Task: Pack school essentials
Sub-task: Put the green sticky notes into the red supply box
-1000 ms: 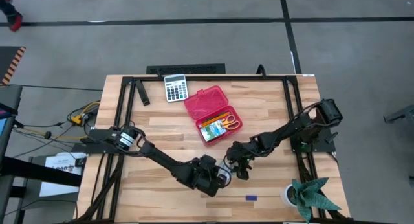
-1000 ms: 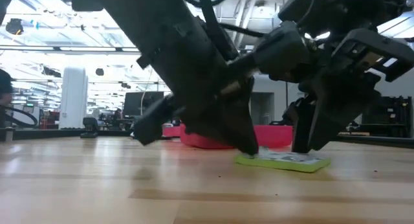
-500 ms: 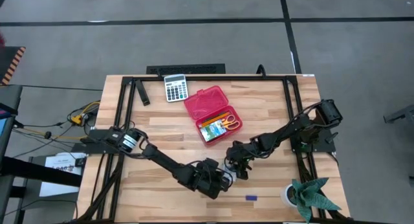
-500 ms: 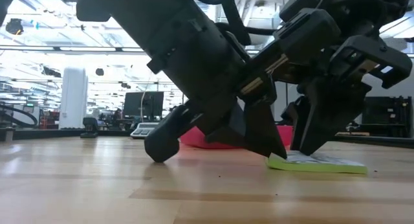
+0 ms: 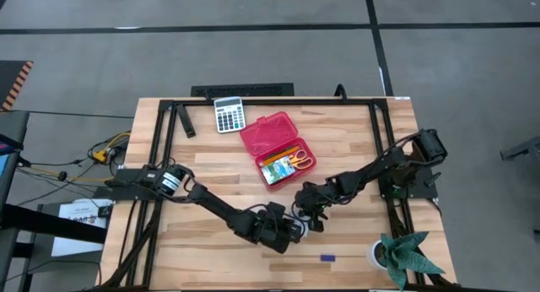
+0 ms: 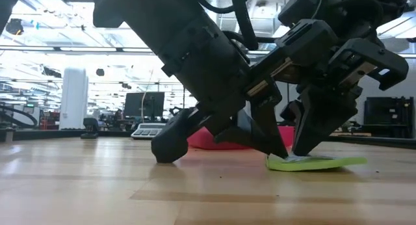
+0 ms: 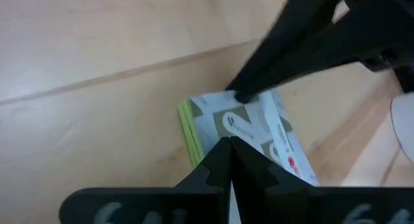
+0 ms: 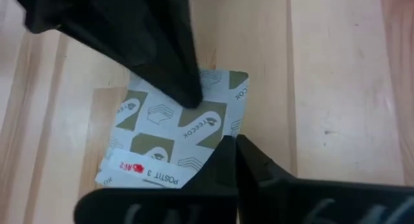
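Both tools meet low over the front-centre of the tabletop [image 5: 354, 157], tips down on one green-and-white printed packet [image 6: 305, 162] lying flat on the wood.

Left tool [image 7: 230, 146]: fingers pressed together, tip on the packet's near edge. Right tool [image 8: 234, 146]: fingers also pressed together, tip at the packet's opposite edge (whether any of the wrapper is caught between them cannot be told).

Low view: the packet's right end curls slightly off the wood.

Red plastic case [image 5: 276, 147] lies open just behind the two tools, with the yellow-handled scissors [image 5: 301, 159] and pencils [image 5: 272, 160] inside. Grey calculator [image 5: 229, 115] sits near the back edge, well apart.

Tiny blue piece [image 5: 327, 258] lies near the front edge.

Open wood to the left of the packet; the arms crowd its other sides.
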### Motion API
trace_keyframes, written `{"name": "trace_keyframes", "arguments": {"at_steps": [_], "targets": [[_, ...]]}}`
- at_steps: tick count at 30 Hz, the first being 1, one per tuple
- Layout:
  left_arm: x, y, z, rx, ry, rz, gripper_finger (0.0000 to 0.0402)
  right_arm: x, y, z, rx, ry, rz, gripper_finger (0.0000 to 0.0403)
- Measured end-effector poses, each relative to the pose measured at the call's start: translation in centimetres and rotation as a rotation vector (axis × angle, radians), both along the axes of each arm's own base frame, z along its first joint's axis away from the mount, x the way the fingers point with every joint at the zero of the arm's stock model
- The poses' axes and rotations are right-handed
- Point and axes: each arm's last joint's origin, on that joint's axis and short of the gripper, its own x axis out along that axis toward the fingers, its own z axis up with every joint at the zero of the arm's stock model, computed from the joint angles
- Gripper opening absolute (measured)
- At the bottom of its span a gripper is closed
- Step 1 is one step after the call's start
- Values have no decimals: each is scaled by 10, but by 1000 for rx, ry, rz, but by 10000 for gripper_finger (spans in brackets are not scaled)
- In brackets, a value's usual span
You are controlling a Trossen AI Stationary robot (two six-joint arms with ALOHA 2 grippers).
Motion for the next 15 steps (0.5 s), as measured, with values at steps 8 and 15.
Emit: {"name": "trace_keyframes", "arguments": {"at_steps": [8, 15], "targets": [[-7, 14, 21, 133, 93, -30, 0, -3, -13, 17, 24, -20, 4, 1], [-3, 17, 27, 138, 59, -28, 0, -8, -20, 25, -11, 1, 7, 1]]}}
